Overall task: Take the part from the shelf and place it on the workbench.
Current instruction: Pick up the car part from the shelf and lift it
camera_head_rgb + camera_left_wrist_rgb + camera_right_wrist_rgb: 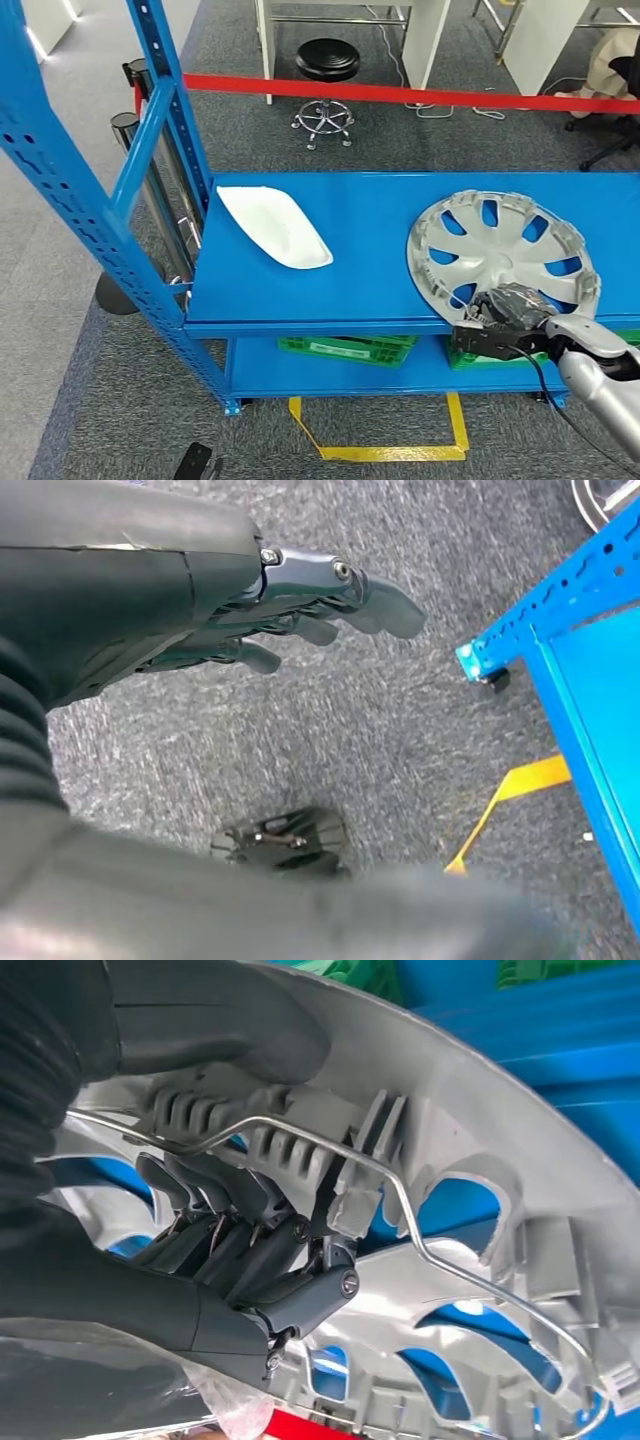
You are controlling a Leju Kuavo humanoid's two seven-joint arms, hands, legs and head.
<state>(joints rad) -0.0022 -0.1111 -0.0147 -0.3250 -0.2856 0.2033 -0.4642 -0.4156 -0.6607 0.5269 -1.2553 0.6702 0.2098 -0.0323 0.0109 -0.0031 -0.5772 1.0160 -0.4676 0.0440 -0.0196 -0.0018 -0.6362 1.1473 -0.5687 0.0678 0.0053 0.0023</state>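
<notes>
**Right robot hand grips the hubcap at the shelf's front edge**

The right arm comes in low from the right side of the head view, its silver forearm angled up toward the blue shelf (362,230). The right robot hand (504,318) sits at the near rim of the hubcap (502,250), knuckles upward. In the right wrist view the dark fingers (226,1215) are curled through the cap's openings and under its thin wire ring (407,1210), with the thick thumb pressed along the rim, so this hand is grasping the part.

The hubcap is a round silver plastic disc with curved spokes and cut-out windows (its back is ribbed, with moulded clips), lying flat on the shelf's upper deck, its near edge at the front lip. To its left, well apart, lies a smooth white pointed shell-shaped piece (275,226). Green crates (347,348) sit on the lower deck.

The left robot hand (302,620) hangs over grey carpet (362,740), fingers stretched out nearly straight and slightly apart, holding nothing.
</notes>
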